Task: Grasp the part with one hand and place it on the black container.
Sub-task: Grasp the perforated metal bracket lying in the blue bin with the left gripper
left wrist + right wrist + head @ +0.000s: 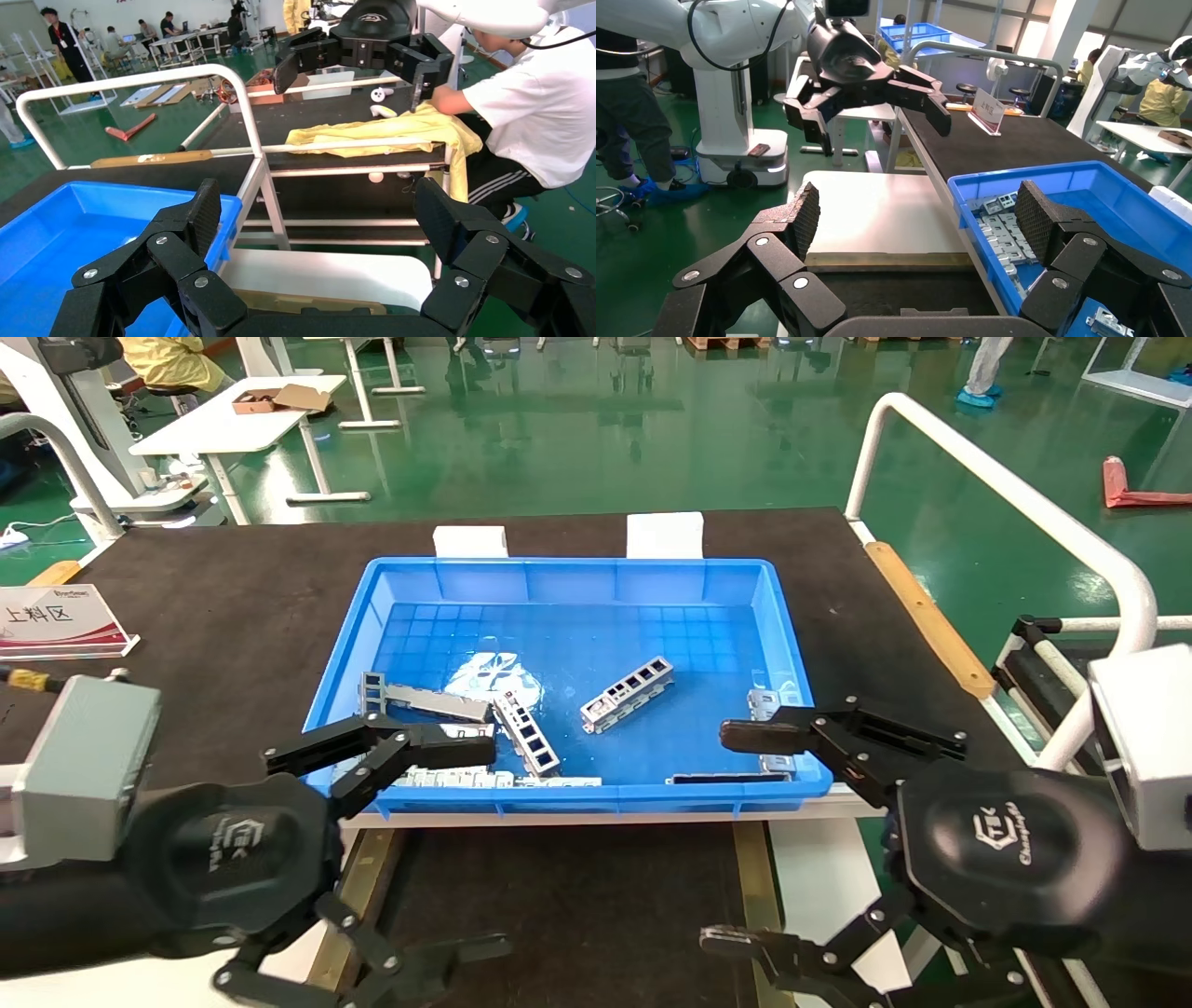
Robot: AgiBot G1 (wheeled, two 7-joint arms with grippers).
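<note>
A silver ladder-like part (627, 694) lies loose in the blue bin (568, 579) among roughly six others; left gripper (421, 854) and right gripper (745, 840) fingers spread.

This is a factory or workshop floor set up for robot work. A glossy green painted floor (596, 421) runs under white work tables (237, 416), white tube railings (1006, 486) and a black-topped bench (214, 607) bearing a blue plastic bin (787, 645) of metal parts. A red-and-white Chinese sign (58, 619) stands on the bench, and seated workers (541, 112) and another white robot (729, 42) are nearby.
</note>
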